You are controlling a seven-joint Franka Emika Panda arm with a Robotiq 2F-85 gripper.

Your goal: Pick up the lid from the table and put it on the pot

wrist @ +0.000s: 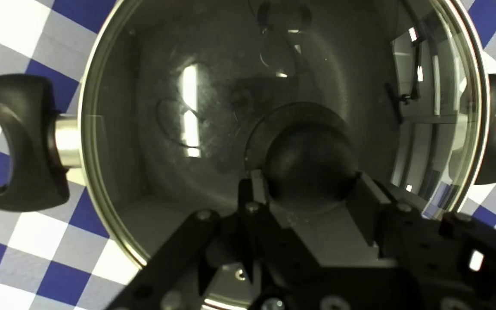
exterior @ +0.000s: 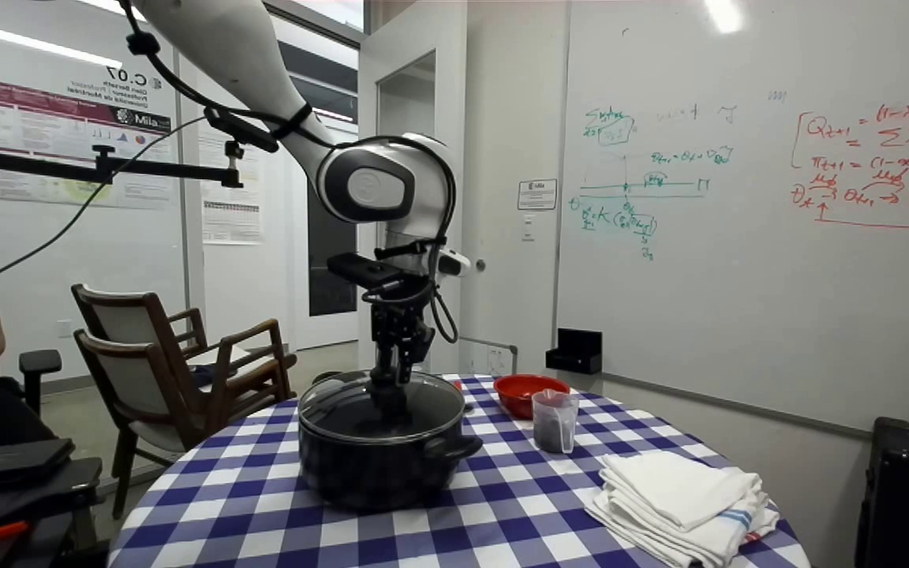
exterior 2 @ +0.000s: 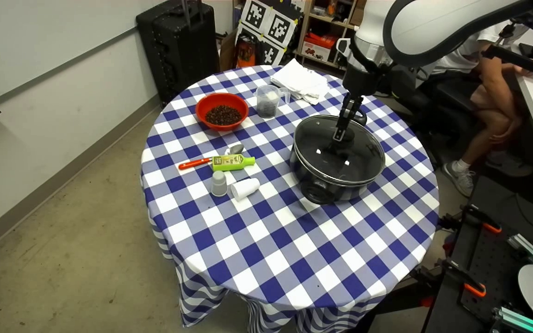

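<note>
The see-through lid (exterior: 432, 404) with its metallic rim lies over the black pot (exterior: 375, 473), its rim not yet lined up with the pot's rim on one side. The lid (exterior 2: 363, 152) and pot (exterior 2: 343, 192) look the same in both exterior views. The wrist view shows the lid (wrist: 213, 90) from above, with the pot's handles (wrist: 28, 189) outside its rim. My gripper (wrist: 310, 187) points down and is shut on the lid's round black knob (wrist: 308, 150), one finger on each side. The gripper (exterior: 394, 377) is centred above the pot.
A red bowl (exterior 2: 211, 102) of dark beans, a clear measuring cup (exterior 2: 266, 99) and folded white cloths (exterior 2: 300, 83) stand beside the pot. A green bottle (exterior 2: 229, 163), a red-handled utensil (exterior 2: 195, 163) and two small cups (exterior 2: 219, 184) lie on the checked tablecloth (exterior 2: 271, 254).
</note>
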